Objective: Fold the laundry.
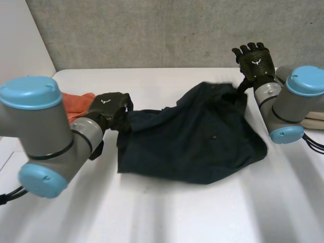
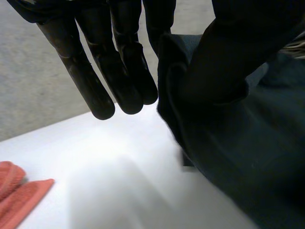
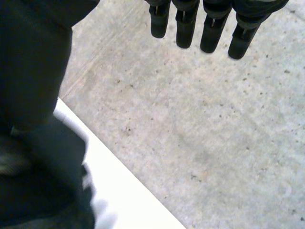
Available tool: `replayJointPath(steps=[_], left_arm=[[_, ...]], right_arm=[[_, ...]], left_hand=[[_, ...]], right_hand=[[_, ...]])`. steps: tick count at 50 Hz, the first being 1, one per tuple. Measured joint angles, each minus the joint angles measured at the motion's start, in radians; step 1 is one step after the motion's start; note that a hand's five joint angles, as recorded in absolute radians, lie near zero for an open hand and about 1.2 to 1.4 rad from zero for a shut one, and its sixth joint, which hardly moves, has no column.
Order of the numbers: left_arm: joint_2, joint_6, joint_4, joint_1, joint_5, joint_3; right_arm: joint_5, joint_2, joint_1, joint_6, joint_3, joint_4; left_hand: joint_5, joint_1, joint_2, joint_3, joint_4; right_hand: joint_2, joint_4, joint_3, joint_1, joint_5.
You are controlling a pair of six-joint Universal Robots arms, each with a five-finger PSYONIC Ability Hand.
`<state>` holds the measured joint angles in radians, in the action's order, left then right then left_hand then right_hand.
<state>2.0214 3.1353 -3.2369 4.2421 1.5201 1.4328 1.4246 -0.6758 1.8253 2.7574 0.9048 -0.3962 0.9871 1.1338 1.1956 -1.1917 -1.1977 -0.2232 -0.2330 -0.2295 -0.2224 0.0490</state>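
Observation:
A dark navy garment (image 1: pixel 192 142) lies rumpled across the middle of the white table (image 1: pixel 167 212). My left hand (image 1: pixel 107 107) is at the garment's left edge, and the cloth rises up to it there. In the left wrist view a fold of the garment (image 2: pixel 248 157) is pinched between the straight fingers (image 2: pixel 119 71) and the thumb. My right hand (image 1: pixel 256 61) is raised above the garment's far right corner, fingers spread and holding nothing. In the right wrist view its fingers (image 3: pixel 212 28) stand straight before the wall, with the garment (image 3: pixel 38 191) below its palm.
An orange-red cloth (image 1: pixel 78 104) lies on the table at the far left, just behind my left hand, and also appears in the left wrist view (image 2: pixel 19 191). Pale folded items (image 1: pixel 316 116) sit behind the right arm. A concrete wall backs the table.

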Motion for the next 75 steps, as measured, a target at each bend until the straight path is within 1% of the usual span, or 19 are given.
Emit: replayJointPath(steps=[2, 3, 4, 6, 7, 10, 12, 16, 21, 29, 37, 44, 46, 48, 50, 58, 69, 73, 75], left_arm=[[0.031, 0.003, -0.027, 0.0, 0.028, -0.026], [0.053, 0.007, -0.041, 0.003, 0.047, -0.047], [0.058, 0.008, -0.043, 0.004, 0.051, -0.053], [0.085, 0.018, -0.044, 0.012, 0.074, -0.085], [0.093, 0.026, -0.037, 0.016, 0.08, -0.097], [0.103, 0.055, 0.002, 0.022, 0.087, -0.118], [0.1, 0.071, 0.024, 0.023, 0.088, -0.122], [0.071, 0.107, 0.065, 0.023, 0.088, -0.11], [-0.061, 0.129, 0.084, 0.024, 0.083, -0.007], [-0.304, 0.215, 0.071, 0.003, 0.058, 0.304], [-0.295, 0.343, -0.016, -0.014, -0.007, 0.492], [-0.199, 0.381, -0.127, -0.022, -0.026, 0.511], [-0.173, 0.381, -0.154, -0.023, -0.026, 0.505], [-0.154, 0.38, -0.171, -0.024, -0.026, 0.497], [-0.133, 0.379, -0.188, -0.027, -0.026, 0.488], [-0.098, 0.376, -0.199, -0.042, -0.024, 0.464], [-0.046, 0.374, -0.196, -0.054, -0.023, 0.431], [-0.021, 0.374, -0.198, -0.053, -0.022, 0.412], [-0.014, 0.372, -0.203, -0.052, -0.02, 0.402]], right_arm=[[0.014, -0.008, 0.001, 0.0, 0.008, 0.0], [0.026, -0.023, 0.0, 0.0, 0.017, 0.001], [0.029, -0.028, 0.0, 0.0, 0.02, 0.001], [0.05, -0.076, -0.004, -0.001, 0.044, 0.006], [0.057, -0.106, -0.007, -0.002, 0.06, 0.011], [0.068, -0.198, -0.015, -0.005, 0.111, 0.035], [0.069, -0.244, -0.019, -0.007, 0.139, 0.054], [0.062, -0.361, -0.032, -0.014, 0.213, 0.132], [0.01, -0.481, -0.043, -0.054, 0.329, 0.302], [-0.083, -0.617, -0.047, -0.231, 0.638, 0.528], [-0.136, -0.62, -0.039, -0.321, 0.872, 0.365], [-0.146, -0.54, -0.032, -0.327, 0.921, 0.173], [-0.146, -0.507, -0.032, -0.327, 0.914, 0.14], [-0.147, -0.482, -0.032, -0.325, 0.903, 0.117], [-0.148, -0.461, -0.032, -0.322, 0.891, 0.094], [-0.146, -0.501, -0.013, -0.278, 0.877, 0.062], [-0.112, -0.65, 0.014, 0.008, 0.834, 0.088], [-0.077, -0.651, 0.013, 0.044, 0.813, 0.106], [-0.058, -0.641, 0.011, 0.044, 0.803, 0.11]], left_hand=[[0.0, 0.0, 0.0, 0.0, 0.0], [-0.104, -0.119, -0.125, 0.124, 0.106], [-0.104, -0.119, -0.125, 0.124, 0.106], [-0.568, -0.658, -0.573, 0.565, 0.573], [-0.733, -0.828, -0.762, 0.752, 0.745], [-0.935, -0.948, -0.979, 0.974, 0.988], [-0.937, -0.948, -0.987, 0.982, 0.996], [-0.937, -0.948, -0.987, 0.982, 0.996], [-0.927, -0.929, -0.973, 0.968, 0.982], [-0.713, -0.68, -0.749, 0.748, 0.752], [-0.657, -0.636, -0.699, 0.695, 0.696], [-0.657, -0.636, -0.699, 0.695, 0.697], [-0.658, -0.636, -0.699, 0.695, 0.697], [-0.658, -0.636, -0.699, 0.695, 0.697], [-0.658, -0.636, -0.699, 0.695, 0.697], [-0.657, -0.636, -0.699, 0.695, 0.697], [-0.578, -0.543, -0.617, 0.611, 0.613], [-0.403, -0.351, -0.422, 0.43, 0.434], [-0.18, -0.142, -0.209, 0.208, 0.211]], right_hand=[[0.009, 0.02, 0.02, 0.001, -0.007], [0.009, 0.022, 0.02, 0.001, -0.007], [0.009, 0.022, 0.02, 0.001, -0.007], [0.009, 0.022, 0.02, 0.001, -0.007], [0.009, 0.022, 0.02, 0.001, -0.006], [0.009, 0.022, 0.02, 0.001, -0.007], [0.009, 0.022, 0.02, 0.001, -0.007], [0.009, 0.022, 0.02, 0.001, -0.007], [0.009, 0.022, 0.02, 0.001, -0.007], [-0.128, -0.13, -0.133, -0.141, 0.147], [-0.249, -0.246, -0.246, -0.258, 0.259], [-0.372, -0.363, -0.368, -0.379, 0.374], [-0.533, -0.52, -0.525, -0.547, 0.528], [-0.821, -0.79, -0.793, -0.789, 0.786], [-0.95, -0.936, -0.935, -0.872, 0.92], [-0.954, -0.96, -0.951, -0.872, 0.926], [-0.954, -0.964, -0.964, -0.872, 0.926], [-0.954, -0.964, -0.964, -0.872, 0.926], [-0.954, -0.964, -0.964, -0.872, 0.926]])
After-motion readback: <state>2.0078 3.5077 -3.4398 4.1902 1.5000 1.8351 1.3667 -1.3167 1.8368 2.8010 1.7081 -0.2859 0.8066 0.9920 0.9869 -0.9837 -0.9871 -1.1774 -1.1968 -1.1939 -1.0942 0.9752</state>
